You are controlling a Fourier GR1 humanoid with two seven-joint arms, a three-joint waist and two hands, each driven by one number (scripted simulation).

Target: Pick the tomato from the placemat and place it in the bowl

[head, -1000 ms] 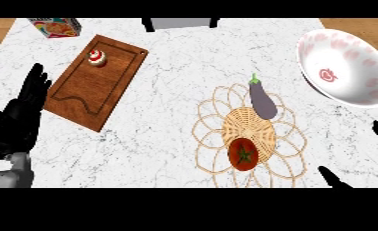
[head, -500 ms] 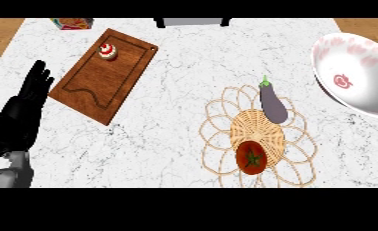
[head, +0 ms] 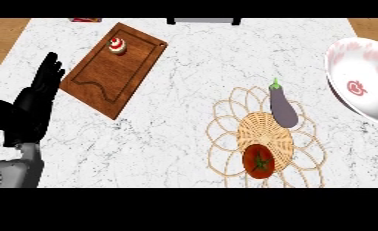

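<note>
A red tomato (head: 258,161) with a green stem lies on the near part of a round woven placemat (head: 263,137) at the lower right. A purple eggplant (head: 282,106) rests on the placemat's far side. The white bowl (head: 354,86) with red patterning is at the right edge, partly cut off. My left hand (head: 33,104) stays open at the left edge, fingers up, far from the tomato. My right hand does not show.
A wooden cutting board (head: 114,67) lies at the upper left with a small red-and-white cupcake (head: 117,46) on its far end. A dark object (head: 204,21) and a red item (head: 86,20) sit at the counter's far edge.
The view has shifted: everything on the counter has slid to the right in the picture, the bowl now partly out of frame. The right hand's fingertips, seen one second ago, are gone.
</note>
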